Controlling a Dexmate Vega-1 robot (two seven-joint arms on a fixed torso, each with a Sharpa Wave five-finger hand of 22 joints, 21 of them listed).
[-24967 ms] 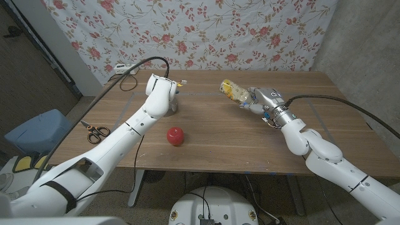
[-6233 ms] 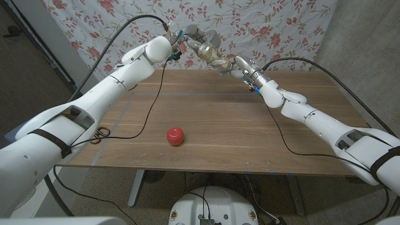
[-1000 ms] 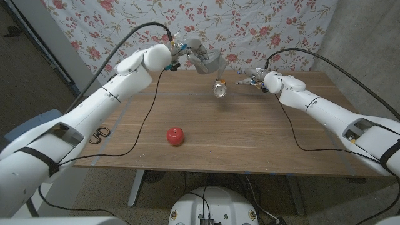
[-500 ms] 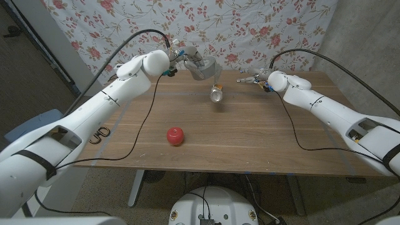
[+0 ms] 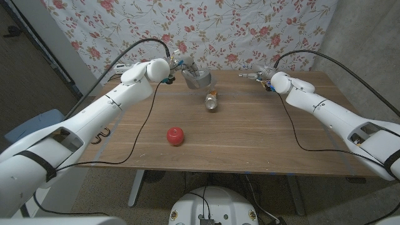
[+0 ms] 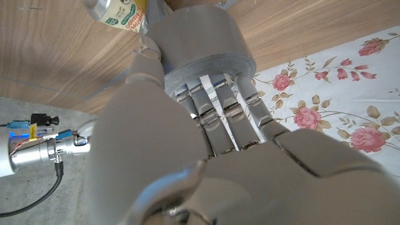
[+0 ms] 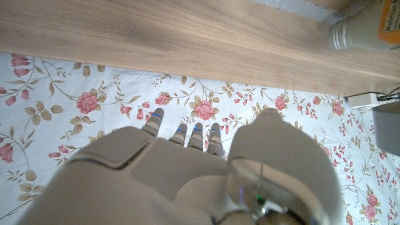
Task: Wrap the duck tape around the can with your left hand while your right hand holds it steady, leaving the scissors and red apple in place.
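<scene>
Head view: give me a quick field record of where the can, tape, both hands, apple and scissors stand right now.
can: lies on its side on the table, apart from both hands
duck tape: grey roll held by the left hand, raised above the table
left hand: grips the roll
right hand: at the far table edge, holding nothing, off the can
red apple: near the front, untouched
scissors: at the table's left edge, partly hidden by the left arm
</scene>
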